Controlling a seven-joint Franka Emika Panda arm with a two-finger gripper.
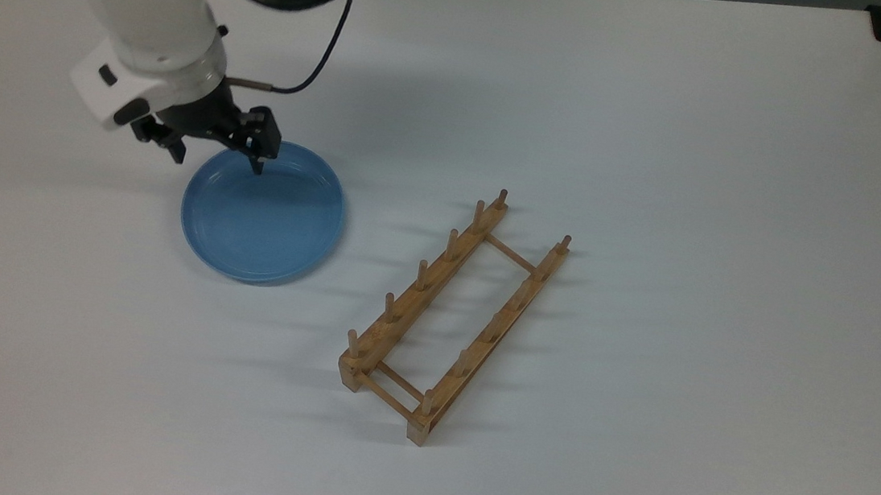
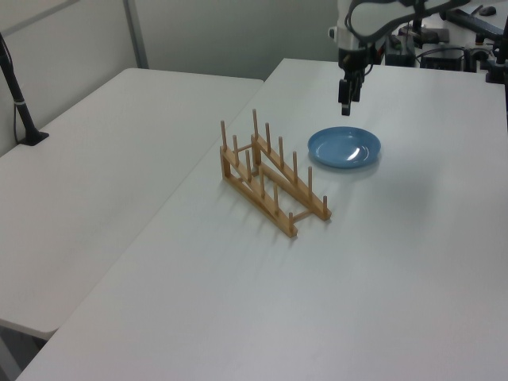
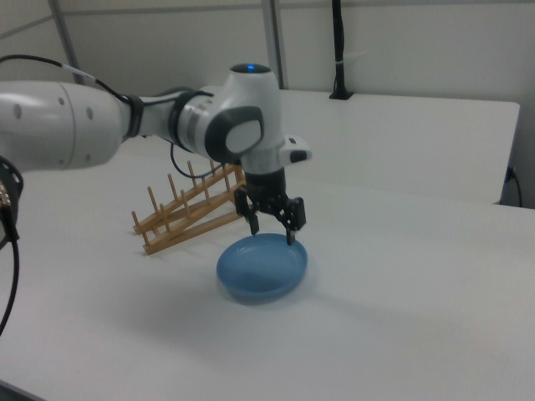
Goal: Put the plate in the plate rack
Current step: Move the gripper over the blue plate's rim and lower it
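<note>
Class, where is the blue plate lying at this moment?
In the top view, the blue plate lies flat on the white table, left of the wooden plate rack and apart from it, below the open gripper.

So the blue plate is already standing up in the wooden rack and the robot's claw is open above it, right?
Not quite. The plate lies flat on the table, beside the plate rack and not in it, as the top view shows. The gripper is open above the plate's edge.
</note>
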